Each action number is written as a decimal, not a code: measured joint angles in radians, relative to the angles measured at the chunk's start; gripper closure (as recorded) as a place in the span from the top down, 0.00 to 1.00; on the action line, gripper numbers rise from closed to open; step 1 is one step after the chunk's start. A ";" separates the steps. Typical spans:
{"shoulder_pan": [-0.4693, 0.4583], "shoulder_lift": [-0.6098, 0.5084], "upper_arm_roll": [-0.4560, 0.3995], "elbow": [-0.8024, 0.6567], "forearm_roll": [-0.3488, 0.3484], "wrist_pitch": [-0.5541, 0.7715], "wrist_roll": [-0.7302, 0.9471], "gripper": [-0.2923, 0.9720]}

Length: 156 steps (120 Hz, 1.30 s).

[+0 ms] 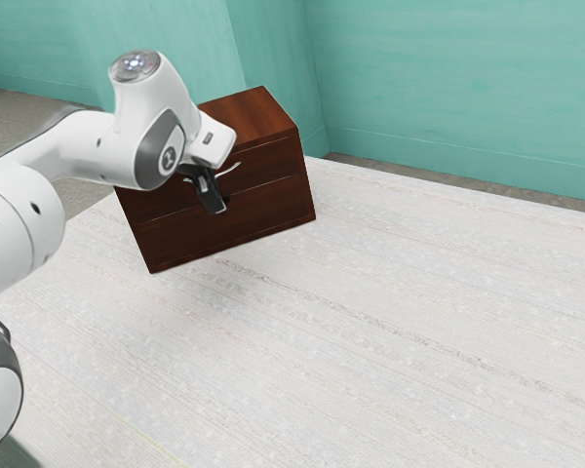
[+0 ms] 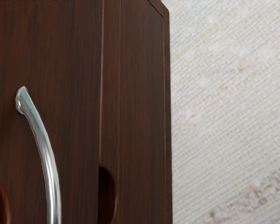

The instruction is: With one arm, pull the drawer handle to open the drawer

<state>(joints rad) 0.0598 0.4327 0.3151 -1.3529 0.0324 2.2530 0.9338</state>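
Where the handle (image 2: 41, 140) curves, metal gleams smooth.

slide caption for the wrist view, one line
Wrist camera close on the dark wooden cabinet, its curved silver drawer handle ahead, pale table past its edge.

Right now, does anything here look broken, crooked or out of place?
Nothing stands out. The wooden cabinet sits flat on the pale table, its drawer fronts look flush, the curved metal handle looks intact, and the end effector hangs at it.

One cabinet (image 1: 249, 115), two drawer fronts (image 1: 273, 161), one metal handle (image 2: 43, 149), one arm (image 1: 78, 156)
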 joint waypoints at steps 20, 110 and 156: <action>-0.001 0.003 -0.004 -0.001 0.001 0.005 -0.002 0.77; -0.005 -0.068 -0.039 -0.116 0.011 0.011 -0.010 0.76; -0.021 -0.147 -0.060 -0.219 0.039 0.022 -0.024 0.76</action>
<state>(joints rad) 0.0387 0.2859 0.2548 -1.5720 0.0715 2.2748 0.9094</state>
